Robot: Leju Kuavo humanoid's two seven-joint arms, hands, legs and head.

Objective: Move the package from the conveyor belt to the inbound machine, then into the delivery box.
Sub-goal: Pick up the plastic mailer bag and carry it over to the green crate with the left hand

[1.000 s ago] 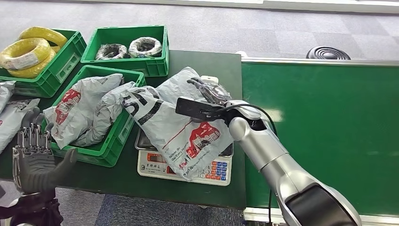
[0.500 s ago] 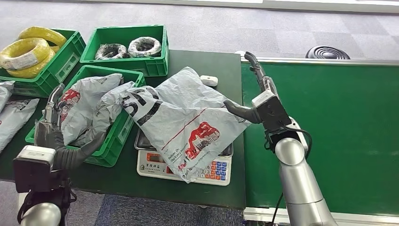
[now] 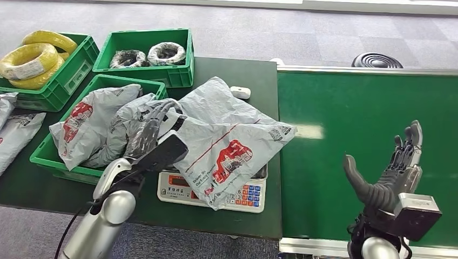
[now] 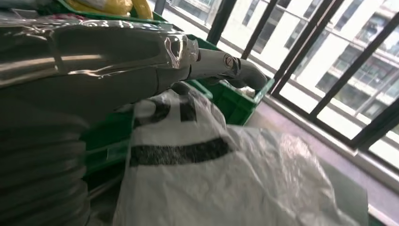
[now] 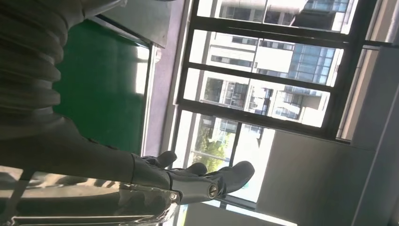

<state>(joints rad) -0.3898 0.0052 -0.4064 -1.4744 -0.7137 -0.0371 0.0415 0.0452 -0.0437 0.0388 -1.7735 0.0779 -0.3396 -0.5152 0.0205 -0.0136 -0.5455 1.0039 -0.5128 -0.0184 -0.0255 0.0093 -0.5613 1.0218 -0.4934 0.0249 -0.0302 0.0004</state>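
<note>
- I see the package (image 3: pixel 227 143) lying across the scale (image 3: pixel 213 189) on the counter (image 3: pixel 237 221), one end against the green bin (image 3: pixel 127 175)
- Left robot hand (image 3: pixel 148 129) rests on that end, fingers extended; grip: I cannot tell
- Right robot hand (image 3: pixel 391 175) raised over the conveyor belt (image 3: pixel 345 102), fingers apart, empty

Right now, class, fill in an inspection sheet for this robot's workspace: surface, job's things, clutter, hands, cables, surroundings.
Surface: dark green table; green conveyor belt bare.
Job's things: grey package lies across the scale; more packages in the near green crate.
Clutter: crates of yellow wire coils and black wire coils; small white object.
Hands: left hand over the package's edge, grip unclear; right hand raised, fingers apart, holding nothing.
Cables: black cable along left arm.
Surroundings: grey floor, windows.
</note>
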